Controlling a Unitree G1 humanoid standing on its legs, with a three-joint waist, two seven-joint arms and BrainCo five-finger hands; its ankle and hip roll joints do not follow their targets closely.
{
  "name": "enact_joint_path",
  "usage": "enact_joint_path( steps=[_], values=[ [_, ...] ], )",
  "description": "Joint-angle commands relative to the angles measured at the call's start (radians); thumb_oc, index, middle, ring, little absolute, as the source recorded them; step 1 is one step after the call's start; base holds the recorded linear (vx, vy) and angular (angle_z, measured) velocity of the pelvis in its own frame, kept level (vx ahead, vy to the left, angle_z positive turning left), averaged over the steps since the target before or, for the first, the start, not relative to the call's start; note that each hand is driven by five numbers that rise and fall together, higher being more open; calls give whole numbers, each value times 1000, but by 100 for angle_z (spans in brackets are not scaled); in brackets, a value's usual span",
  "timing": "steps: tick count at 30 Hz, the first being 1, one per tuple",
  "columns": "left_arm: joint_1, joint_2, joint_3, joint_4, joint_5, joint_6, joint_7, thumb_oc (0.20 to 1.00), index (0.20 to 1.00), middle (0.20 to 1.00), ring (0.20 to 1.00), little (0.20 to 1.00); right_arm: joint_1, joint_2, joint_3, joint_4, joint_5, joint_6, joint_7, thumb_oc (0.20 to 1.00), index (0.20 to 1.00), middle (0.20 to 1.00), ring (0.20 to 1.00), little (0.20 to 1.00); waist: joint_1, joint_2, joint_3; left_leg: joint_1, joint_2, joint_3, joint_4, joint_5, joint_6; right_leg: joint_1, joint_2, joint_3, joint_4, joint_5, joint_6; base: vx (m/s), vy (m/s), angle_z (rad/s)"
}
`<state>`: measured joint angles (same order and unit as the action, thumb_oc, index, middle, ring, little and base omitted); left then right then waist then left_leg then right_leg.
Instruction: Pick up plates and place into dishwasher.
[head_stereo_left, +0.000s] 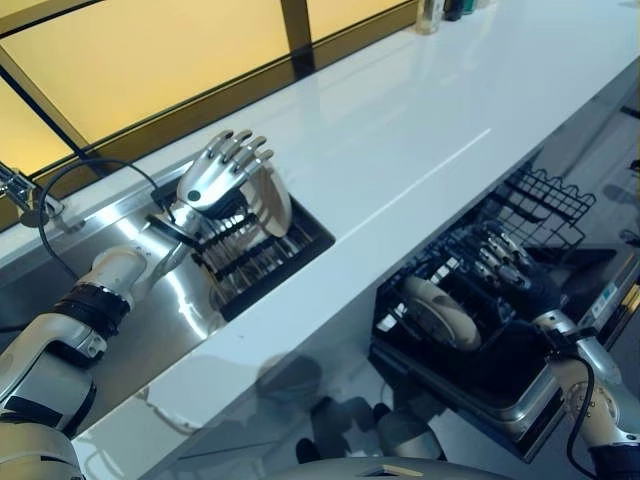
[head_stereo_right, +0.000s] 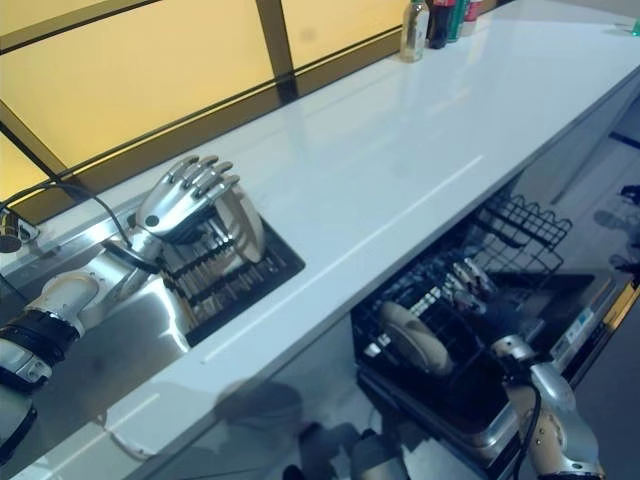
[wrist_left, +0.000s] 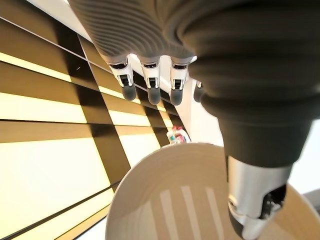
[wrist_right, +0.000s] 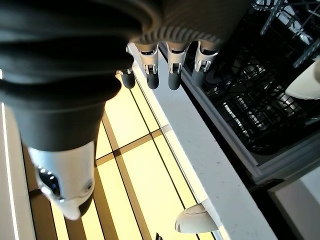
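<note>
A white plate (head_stereo_left: 272, 200) stands on edge in the black dish rack (head_stereo_left: 255, 255) inside the sink. My left hand (head_stereo_left: 215, 175) hovers at the plate's top rim with its fingers straight. In the left wrist view the thumb (wrist_left: 255, 200) lies across the plate (wrist_left: 170, 205) while the fingers (wrist_left: 150, 87) stay apart from it. Another white plate (head_stereo_left: 440, 315) stands in the open dishwasher's lower rack (head_stereo_left: 545, 195). My right hand (head_stereo_left: 520, 285) is low over that rack, beside this plate. Its fingers (wrist_right: 172, 75) are relaxed and hold nothing.
The long white counter (head_stereo_left: 420, 150) runs between the steel sink (head_stereo_left: 165, 320) and the dishwasher below its front edge. Bottles (head_stereo_right: 415, 30) stand at the counter's far end. A faucet (head_stereo_left: 20, 195) sits at the sink's left, under the yellow window.
</note>
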<state>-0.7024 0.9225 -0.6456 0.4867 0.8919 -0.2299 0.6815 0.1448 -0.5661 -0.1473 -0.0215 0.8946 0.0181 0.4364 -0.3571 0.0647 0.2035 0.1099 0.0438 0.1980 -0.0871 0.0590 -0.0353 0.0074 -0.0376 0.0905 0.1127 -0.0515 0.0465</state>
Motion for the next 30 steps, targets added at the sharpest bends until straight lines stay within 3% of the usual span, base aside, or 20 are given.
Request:
enact_joint_path(
  steps=[1, 7, 19, 26, 30],
  values=[
    [-36, 34, 70, -3, -1, -5, -45, 1000, 1000, 1000, 1000, 1000, 9, -4, -33, -89, 8, -9, 29, 1000, 1000, 1000, 1000, 1000, -6, -36, -90, -63, 89, 41, 88, -6, -32, -72, -45, 24, 25, 47, 87, 100, -32, -1],
    [-19, 17, 27, 31, 63, 31, -168, 1000, 1000, 1000, 1000, 1000, 20, -10, -41, -102, -6, 13, 11, 1000, 1000, 1000, 1000, 1000, -13, -36, -96, -45, 91, 41, 89, -7, -31, -53, -48, 25, 22, 48, 91, 82, -30, -1],
    [-27, 40, -34, 70, 211, 74, -204, 1000, 1000, 1000, 1000, 1000, 68, -46, -87, -99, -5, 23, 39, 1000, 1000, 1000, 1000, 1000, -44, -32, -107, -21, 91, 62, 112, -15, -30, -32, -59, 29, 29, 51, 103, 72, -32, -5],
    [12, 46, -23, 79, 236, 83, -138, 1000, 1000, 1000, 1000, 1000, 132, -73, -125, -90, 5, 27, 71, 1000, 1000, 1000, 1000, 1000, -52, -39, -107, -6, 92, 59, 123, -16, -28, -23, -62, 24, 36, 52, 106, 81, -45, -6],
    [25, 49, -34, 77, 353, 110, -208, 1000, 1000, 1000, 1000, 1000, 160, -85, -150, -87, 24, 30, 82, 1000, 1000, 1000, 1000, 1000, -53, -48, -102, -10, 97, 52, 136, -11, -31, -20, -62, 21, 43, 55, 109, 62, -61, -2]
  ],
)
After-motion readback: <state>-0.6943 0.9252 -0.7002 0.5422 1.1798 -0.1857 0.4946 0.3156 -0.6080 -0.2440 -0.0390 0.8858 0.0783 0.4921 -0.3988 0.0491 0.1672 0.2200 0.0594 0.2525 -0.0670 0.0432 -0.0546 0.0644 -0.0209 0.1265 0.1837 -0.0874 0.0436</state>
